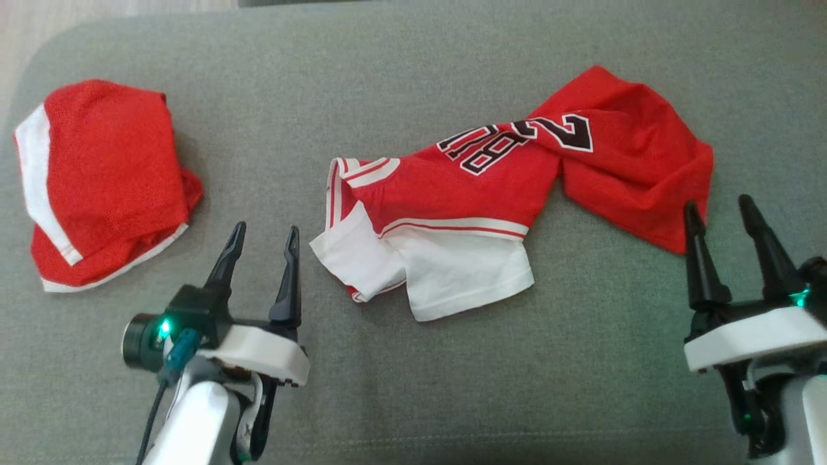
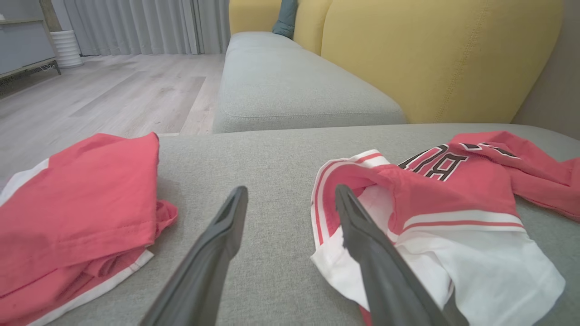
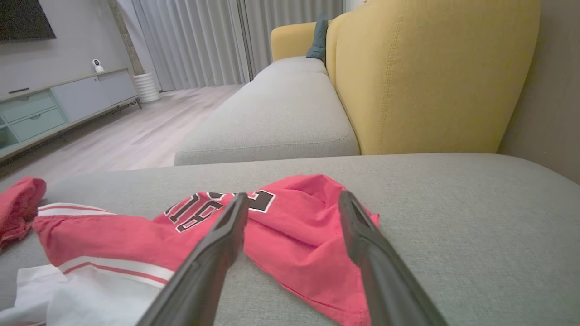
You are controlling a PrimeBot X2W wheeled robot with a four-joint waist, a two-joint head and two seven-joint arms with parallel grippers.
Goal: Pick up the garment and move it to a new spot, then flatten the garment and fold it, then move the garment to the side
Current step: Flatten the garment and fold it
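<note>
**Both grippers empty beside a twisted red jersey**

A red-and-white jersey (image 1: 491, 194) lies twisted and bunched across the middle of a grey sofa seat (image 1: 413, 64), its numbers showing. The left gripper (image 1: 265, 229), fingers spread and holding nothing, hovers just beside the white sleeve end. The right gripper (image 1: 717, 203), also spread and empty, sits at the red corner. Flattening looks next: pinch single layers at opposite ends and pull apart evenly, staying clear of the folded red garment (image 1: 103, 181) at far left.

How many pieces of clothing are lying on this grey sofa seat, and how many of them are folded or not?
Loosely folded red garment: 1
Unfolded, rumpled red and white jersey: 1
Total: 2
</note>
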